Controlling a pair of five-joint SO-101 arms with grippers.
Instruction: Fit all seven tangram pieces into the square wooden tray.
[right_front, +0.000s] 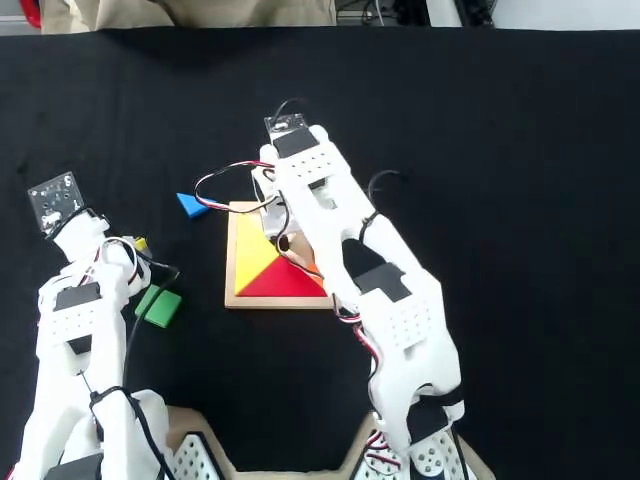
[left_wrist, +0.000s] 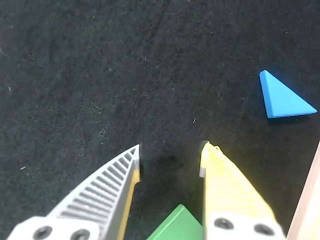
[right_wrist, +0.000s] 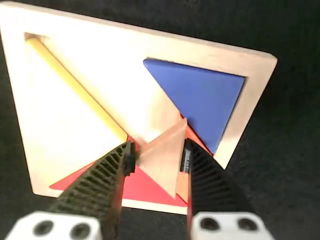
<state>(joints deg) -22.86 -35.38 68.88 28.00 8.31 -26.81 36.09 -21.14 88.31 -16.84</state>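
Wooden and square, the tray (right_wrist: 260, 85) lies directly beneath the right pincer (right_wrist: 158, 157). Its dark fingers are clamped on a pale orange triangle (right_wrist: 162, 145), one finger against each side, holding the piece over the tray's recess. Just beyond that piece's tip, a large blue triangle (right_wrist: 200, 97) lies flat in the recess. A red triangle (right_wrist: 145, 187) lies under the fingers. A yellow triangle (right_wrist: 65, 110) fills the recess on the side of the pincer away from the blue one.

The left pincer (left_wrist: 171, 150) hangs over the black cloth (left_wrist: 75, 75) with its fingers spread apart — one white, one yellow. A green piece (left_wrist: 175, 225) lies on the cloth back between the fingers, near their roots; whether it touches either finger cannot be told. A small blue triangle (left_wrist: 282, 100) lies on the cloth ahead of the tips, off toward the yellow finger's side. A strip of the tray's edge lies just outside that finger.
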